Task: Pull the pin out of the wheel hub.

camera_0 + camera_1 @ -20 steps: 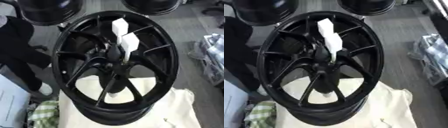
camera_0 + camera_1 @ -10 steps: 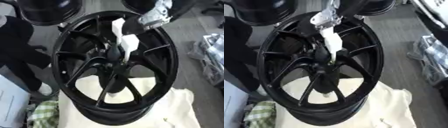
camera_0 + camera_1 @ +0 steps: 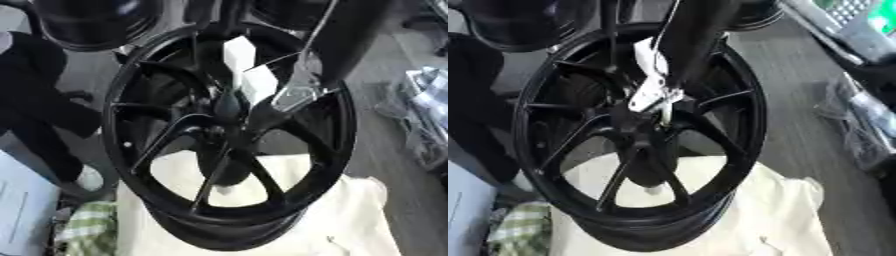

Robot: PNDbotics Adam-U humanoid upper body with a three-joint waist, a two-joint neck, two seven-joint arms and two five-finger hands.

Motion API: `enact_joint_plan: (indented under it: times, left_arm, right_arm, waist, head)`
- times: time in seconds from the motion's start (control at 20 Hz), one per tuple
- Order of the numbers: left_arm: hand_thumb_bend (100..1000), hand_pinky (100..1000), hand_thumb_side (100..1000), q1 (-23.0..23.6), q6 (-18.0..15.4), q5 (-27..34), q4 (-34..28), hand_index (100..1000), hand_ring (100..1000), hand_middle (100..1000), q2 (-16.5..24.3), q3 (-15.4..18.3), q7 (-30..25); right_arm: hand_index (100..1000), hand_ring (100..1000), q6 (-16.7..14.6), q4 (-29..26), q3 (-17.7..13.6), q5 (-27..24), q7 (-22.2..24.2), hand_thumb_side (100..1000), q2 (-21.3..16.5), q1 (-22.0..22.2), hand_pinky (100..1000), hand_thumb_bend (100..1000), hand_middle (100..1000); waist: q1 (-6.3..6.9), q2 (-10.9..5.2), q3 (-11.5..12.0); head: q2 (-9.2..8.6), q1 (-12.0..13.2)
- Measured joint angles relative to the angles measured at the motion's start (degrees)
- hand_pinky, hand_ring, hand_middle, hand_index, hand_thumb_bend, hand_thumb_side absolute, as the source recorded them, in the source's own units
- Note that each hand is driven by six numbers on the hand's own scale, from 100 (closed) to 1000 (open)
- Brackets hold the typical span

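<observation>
Nearest the camera, a cream cloth [image 3: 324,215] lies under the lower rim of the black wheel hub [image 3: 157,195], which stands tilted on it, with a green-checked rag [image 3: 83,230] at the lower left. At the middle of the spokes sits the dark centre boss, and from it two white pins stand up toward the top of the wheel, blocky white pieces that look seated in the hub. Judged from that, the task is at its opening: neither pin is yet out, and the grasp and the pull are both left to do.

Beyond the boss, the right robot hand [image 3: 302,95] comes down from above on a dark arm, its silver part showing just beside the pins. Whether its fingers are apart or together cannot be told (they blur into the spokes), nor whether it touches either pin. The left robot hand shows in neither view.

The two views differ usefully. The left eye view shows the pins nearly whole, with the hand off to its right. In the right eye view the arm crosses in front, so only a strip of white is seen and the silver part overlaps the boss. Farther off stand more dark wheels [image 3: 87,22] on the floor.
</observation>
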Motion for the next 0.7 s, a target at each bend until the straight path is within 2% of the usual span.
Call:
enact_joint_plan:
  times: [0.4,0.7]
  left_arm:
    - [178,767,870,0.02,0.04,0.0,0.0,790,742,774,0.0,-0.01,-0.11]
    - [177,767,871,0.02,0.18,0.0,0.0,789,742,772,0.0,-0.21,-0.29]
  right_arm:
    - [783,650,-1.28,0.0,0.57,3.17,1.28,204,-0.96,1.91,713,596,697]
    - [776,670,-1.83,0.25,1.39,6.28,1.83,180,-1.98,3.63,748,576,703]
  waist:
    - [0.39,0.34,0.01]
    - [0.62,0.77,0.02]
  head:
    - [0.0,0.07]
    - [0.0,0.07]
